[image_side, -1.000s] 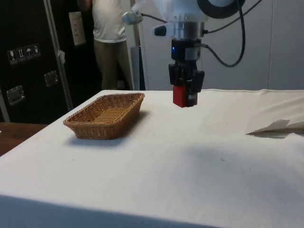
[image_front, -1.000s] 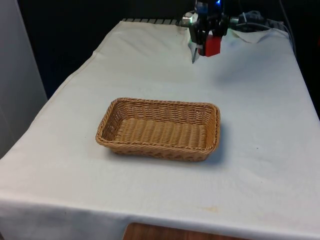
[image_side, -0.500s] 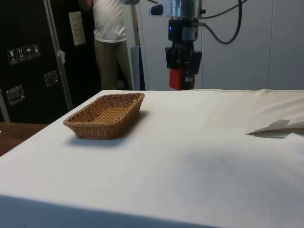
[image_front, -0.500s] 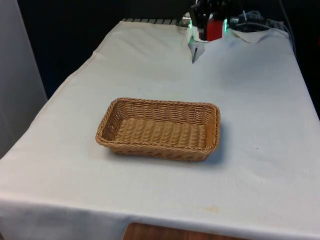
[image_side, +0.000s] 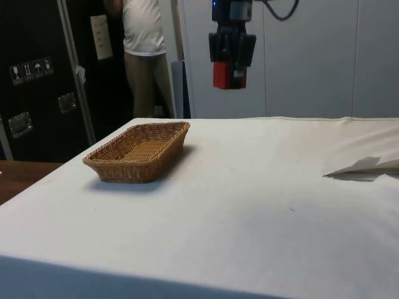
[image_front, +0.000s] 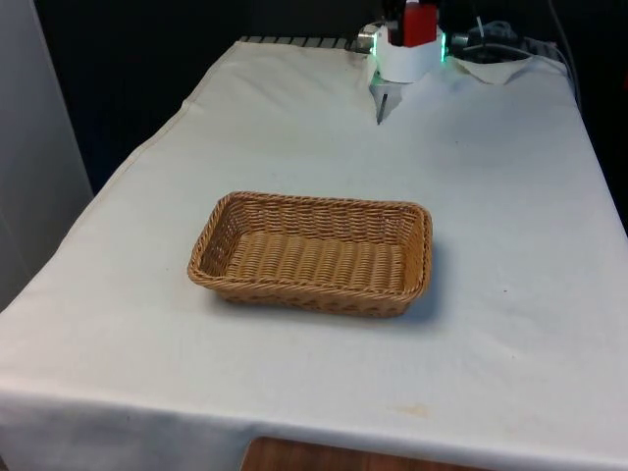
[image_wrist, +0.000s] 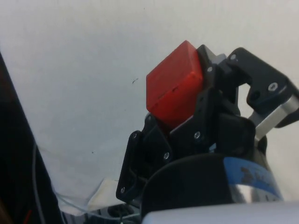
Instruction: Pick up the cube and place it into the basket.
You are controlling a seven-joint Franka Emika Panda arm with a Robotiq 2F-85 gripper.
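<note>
Holding the red cube (image_side: 224, 75) tight, the end effector (image_side: 229, 62) hangs high over the desk (image_side: 249, 187), near the top middle of the side view. Picking up looks done. The basket (image_side: 138, 151), lower left, has no cube yet.

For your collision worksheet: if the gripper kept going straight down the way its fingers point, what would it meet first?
The gripper, shut on the red cube, hangs high over bare white cloth. The cloth probably comes first; the basket sits off to the side.
</note>
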